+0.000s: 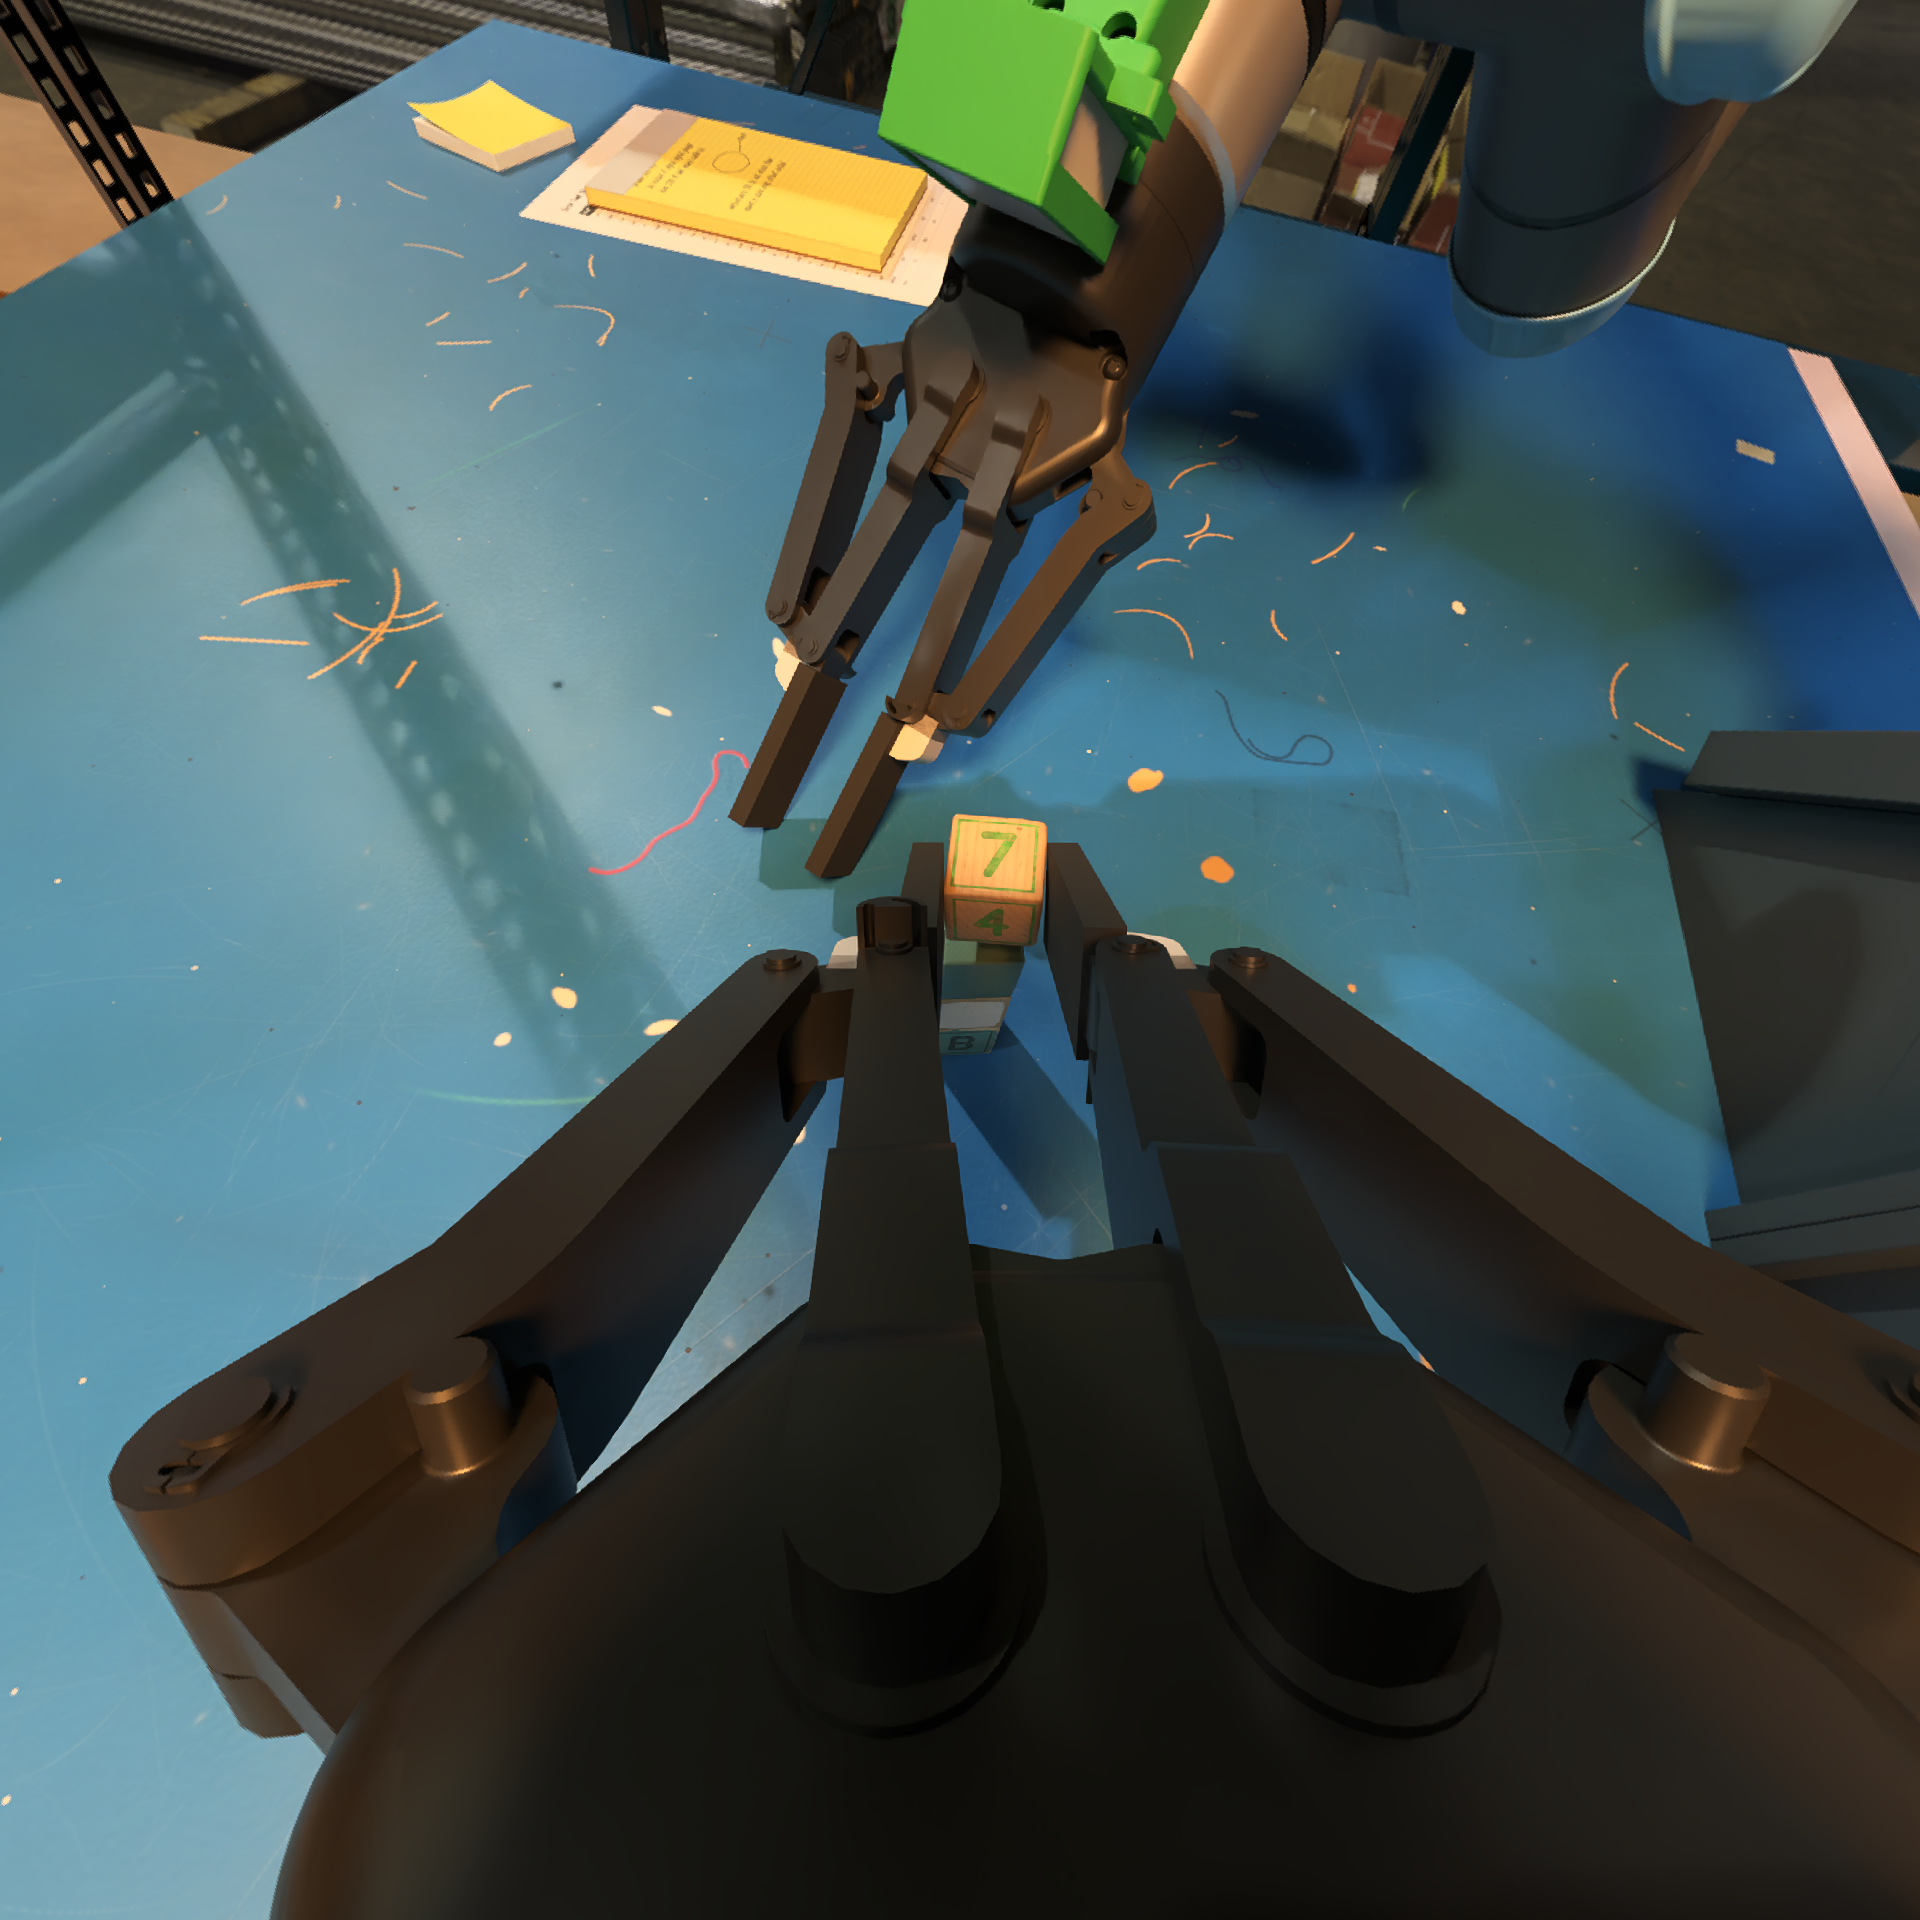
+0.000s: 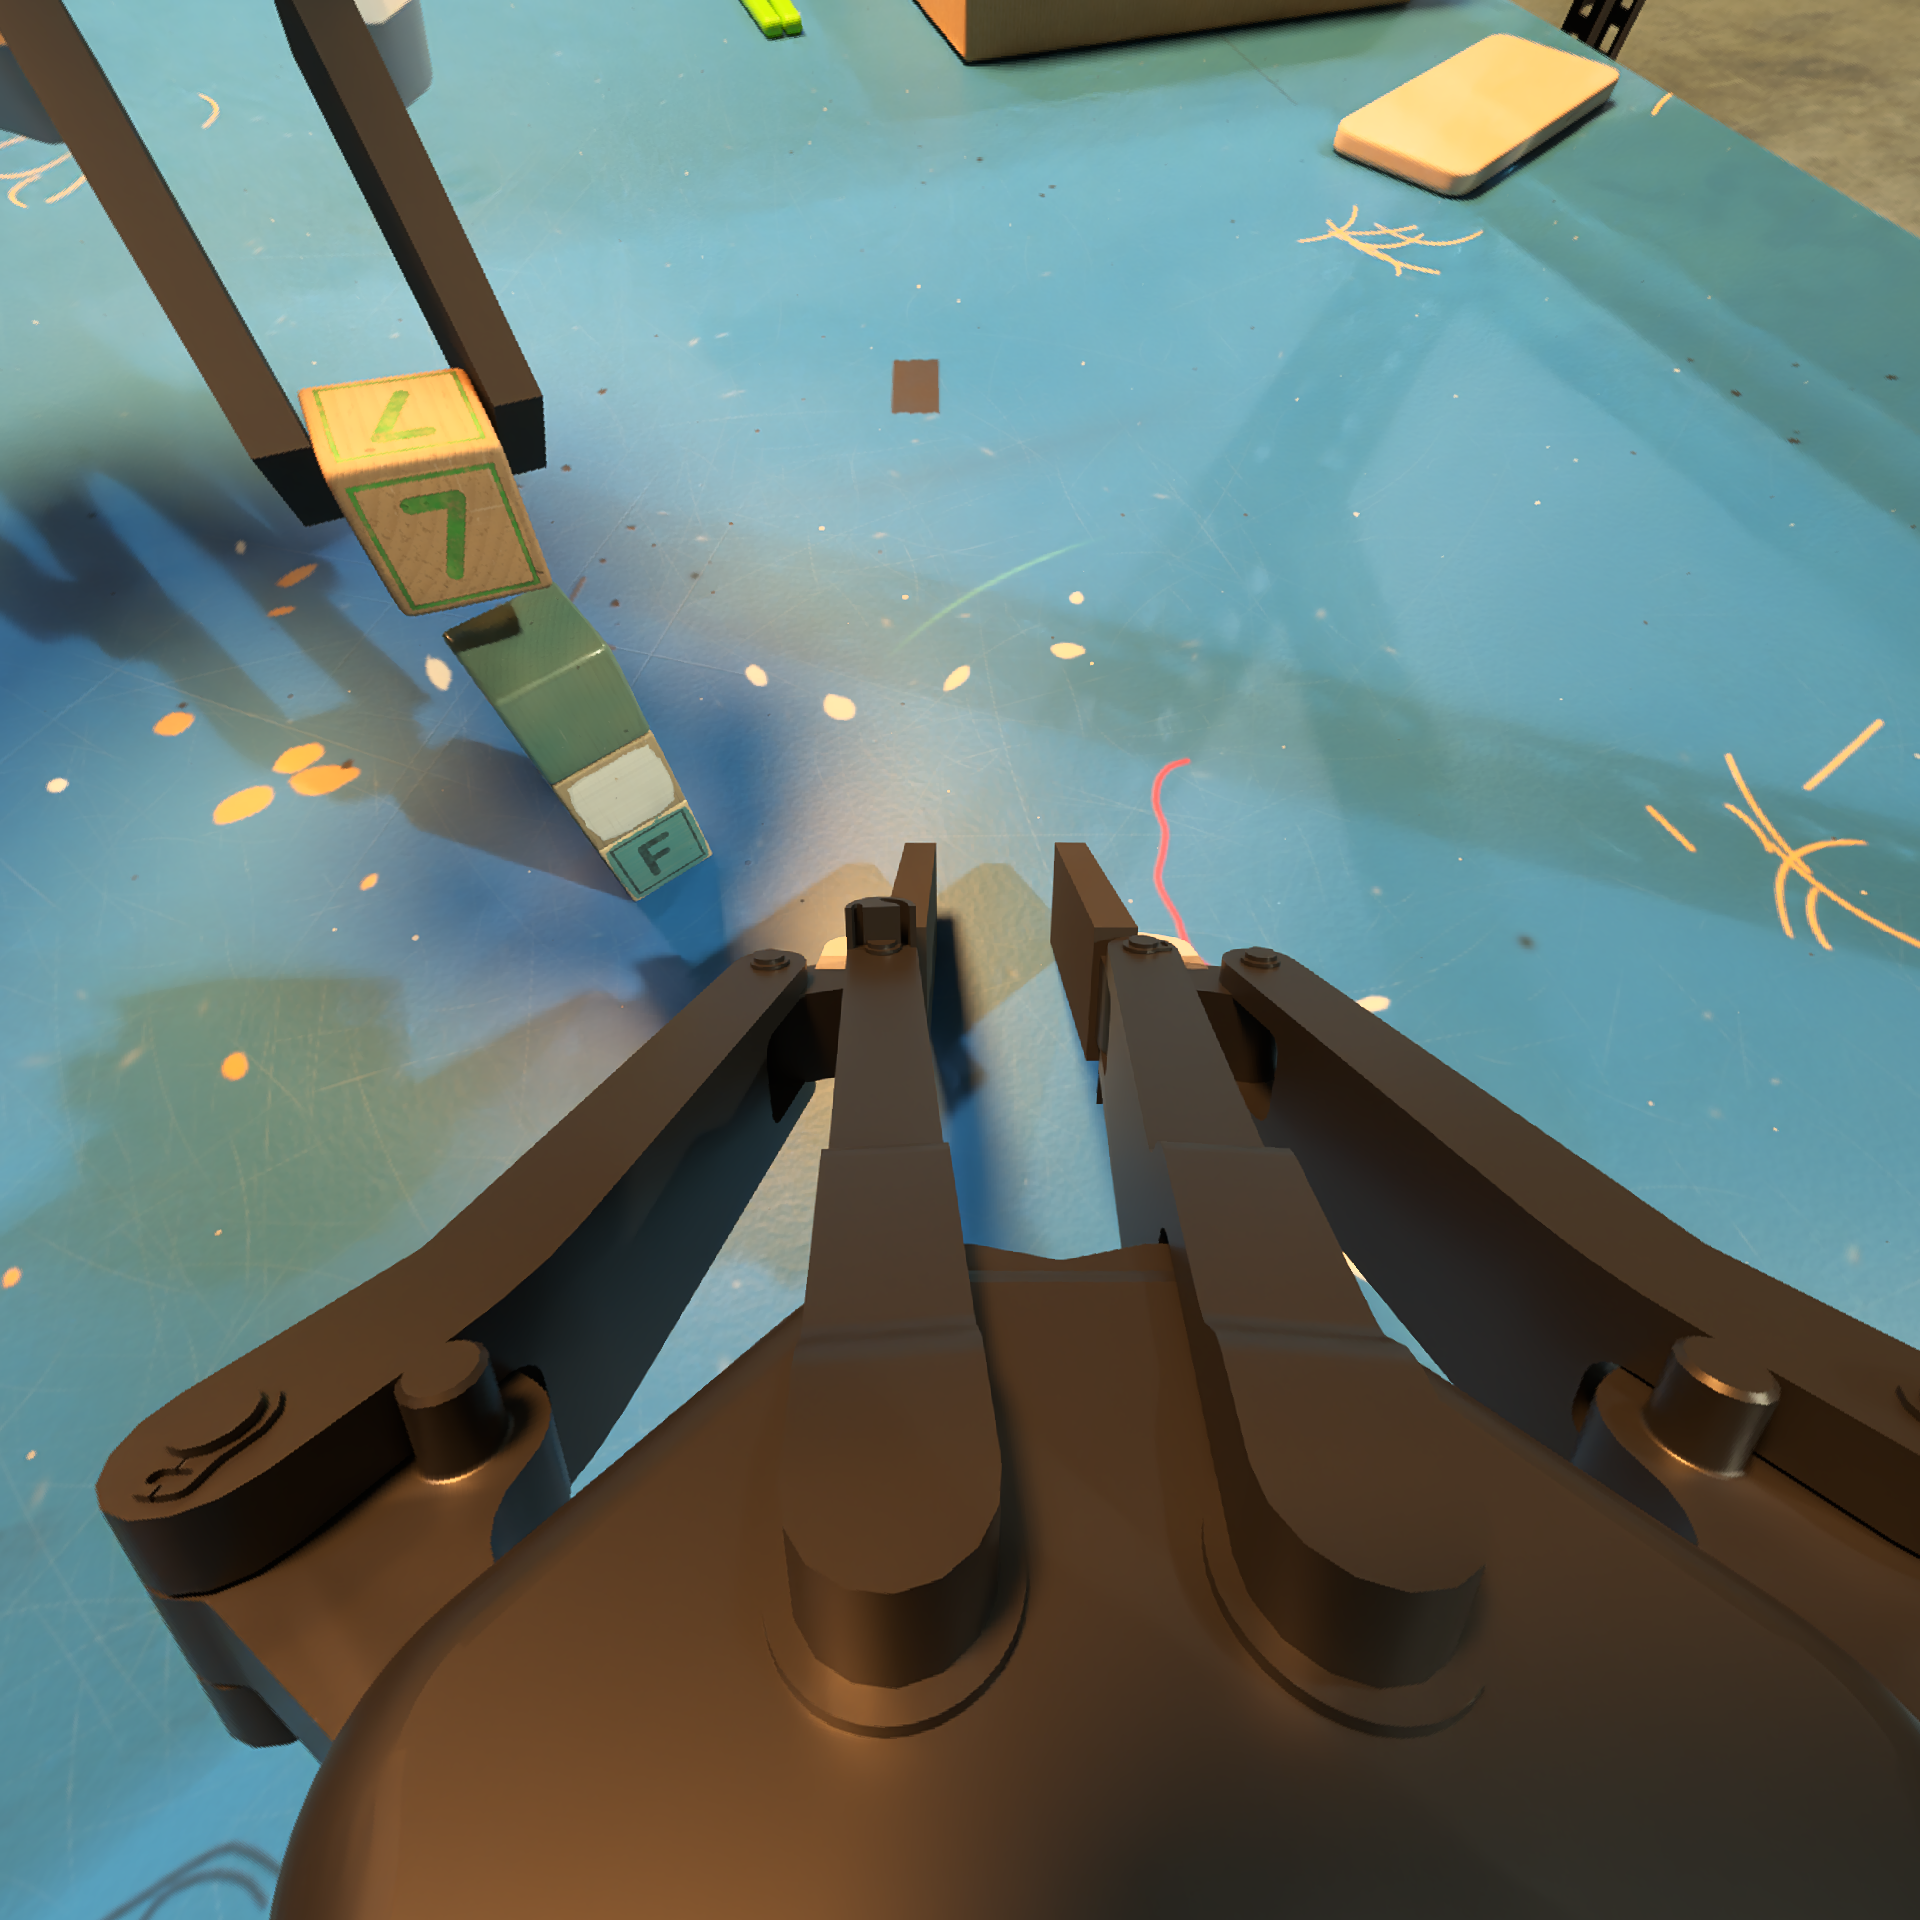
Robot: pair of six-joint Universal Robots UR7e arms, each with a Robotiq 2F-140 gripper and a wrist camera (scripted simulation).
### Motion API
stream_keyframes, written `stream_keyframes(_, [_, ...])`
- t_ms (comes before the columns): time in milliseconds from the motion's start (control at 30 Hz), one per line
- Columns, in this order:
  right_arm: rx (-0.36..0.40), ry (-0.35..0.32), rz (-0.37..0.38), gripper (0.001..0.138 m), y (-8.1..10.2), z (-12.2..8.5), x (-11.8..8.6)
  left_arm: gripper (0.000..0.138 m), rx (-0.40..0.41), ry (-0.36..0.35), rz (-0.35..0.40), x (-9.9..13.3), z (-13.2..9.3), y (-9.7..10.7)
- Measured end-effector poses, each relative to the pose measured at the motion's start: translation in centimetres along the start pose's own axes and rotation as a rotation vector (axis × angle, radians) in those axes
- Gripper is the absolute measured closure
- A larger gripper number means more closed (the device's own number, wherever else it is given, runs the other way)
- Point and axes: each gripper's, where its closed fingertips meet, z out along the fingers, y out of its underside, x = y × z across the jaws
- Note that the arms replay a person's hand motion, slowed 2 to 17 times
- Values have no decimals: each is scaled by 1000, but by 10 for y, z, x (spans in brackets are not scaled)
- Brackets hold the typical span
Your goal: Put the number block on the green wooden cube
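A wooden number block (image 1: pixel 994 862) with green digits is held between the fingers of my left gripper (image 1: pixel 994 883). It hangs directly over a green wooden cube (image 1: pixel 982 971), which tops a small stack on a white block (image 1: pixel 975 1013) and a teal letter block (image 1: pixel 966 1042). In the right wrist view the number block (image 2: pixel 421 488) sits at the green cube's (image 2: pixel 551 675) top edge; I cannot tell if they touch. My right gripper (image 2: pixel 992 883) is empty with its fingers slightly apart, low over the table beside the stack. It also shows in the left wrist view (image 1: pixel 798 840).
The blue table (image 1: pixel 312 831) carries a yellow notepad (image 1: pixel 758 192) on paper and a sticky-note pad (image 1: pixel 494 125) at the back. A dark bin (image 1: pixel 1808 987) stands at the right. A flat white block (image 2: pixel 1475 109) and a cardboard box (image 2: pixel 1143 21) lie beyond the right gripper.
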Motion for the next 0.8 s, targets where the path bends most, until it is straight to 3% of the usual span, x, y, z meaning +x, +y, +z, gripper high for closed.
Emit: stream_keyframes(800, [0,1,-2,109,0,0,0,112,-35,-52,25,-5,8,5])
